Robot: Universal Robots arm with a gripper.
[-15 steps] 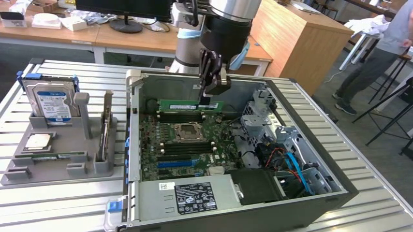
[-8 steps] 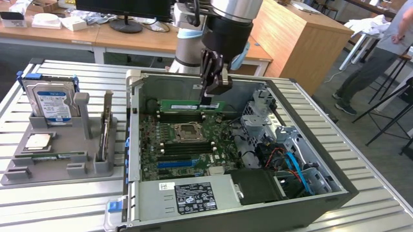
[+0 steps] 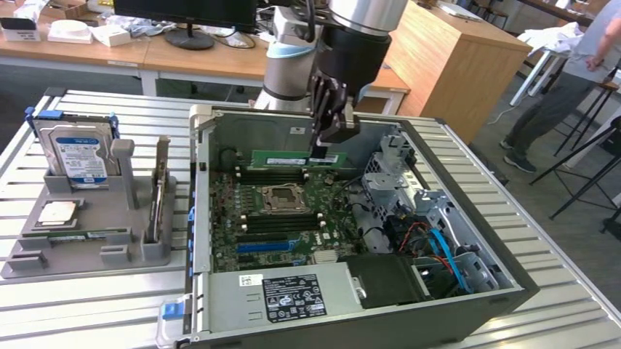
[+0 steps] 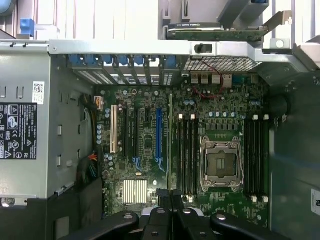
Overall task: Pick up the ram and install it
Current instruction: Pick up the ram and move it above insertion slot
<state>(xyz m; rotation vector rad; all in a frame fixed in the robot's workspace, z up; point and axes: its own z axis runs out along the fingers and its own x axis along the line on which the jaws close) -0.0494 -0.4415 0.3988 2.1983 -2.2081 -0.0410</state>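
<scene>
So the gripper (image 3: 326, 151) has its fingers pinched almost fully closed on the ram (image 3: 291, 158), off-centre. The stick hangs level and on edge, up above the CPU socket (image 3: 281, 196) and roughly over the memory slots (image 3: 275, 175) on the socket's side farther from the arm. Imo the trick here is keeping it dead parallel to one slot with the notch matched, then pushing straight down evenly, since an off-centre grip like that could let it tip.
</scene>
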